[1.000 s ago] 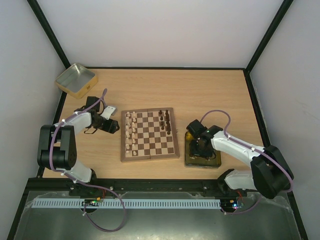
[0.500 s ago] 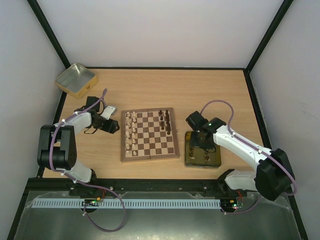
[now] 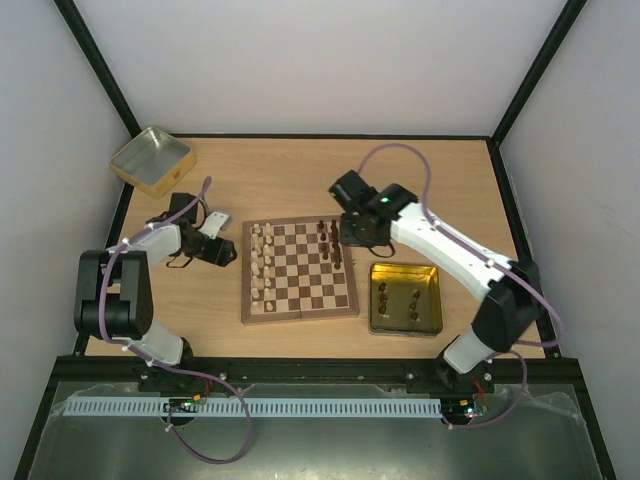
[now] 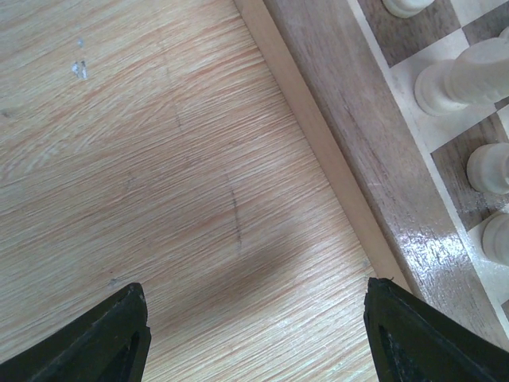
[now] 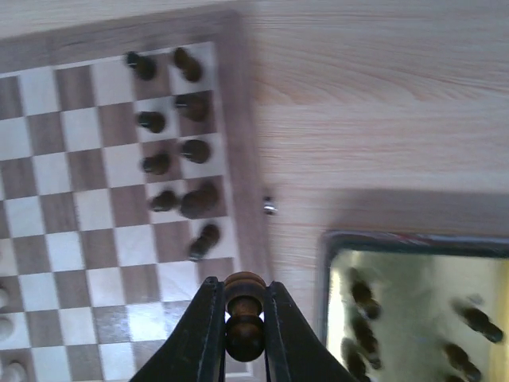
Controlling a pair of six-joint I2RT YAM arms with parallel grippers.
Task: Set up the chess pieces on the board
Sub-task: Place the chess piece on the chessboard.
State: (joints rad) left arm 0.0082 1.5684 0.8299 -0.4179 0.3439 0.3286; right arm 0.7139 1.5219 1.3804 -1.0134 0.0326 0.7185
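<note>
The board (image 3: 299,268) lies mid-table, with cream pieces (image 3: 262,262) in its two left columns and several dark pieces (image 3: 331,240) at its upper right. My right gripper (image 3: 352,232) is shut on a dark brown pawn (image 5: 245,314) and holds it above the board's right edge (image 5: 238,159). Several more dark pieces (image 3: 400,302) lie in the gold tin (image 3: 405,327) to the right. My left gripper (image 3: 232,253) is open and empty, low over the table just left of the board's rim (image 4: 374,159); cream pieces (image 4: 469,76) show beside it.
An empty gold tin (image 3: 151,159) sits at the far left corner. A tiny metallic clasp is fixed to the middle of the board's right edge. Black frame posts and white walls ring the table.
My right arm lifted out of the near tin holding a dark pawn and swung up and left to the board's right edge. The left arm has not moved.
</note>
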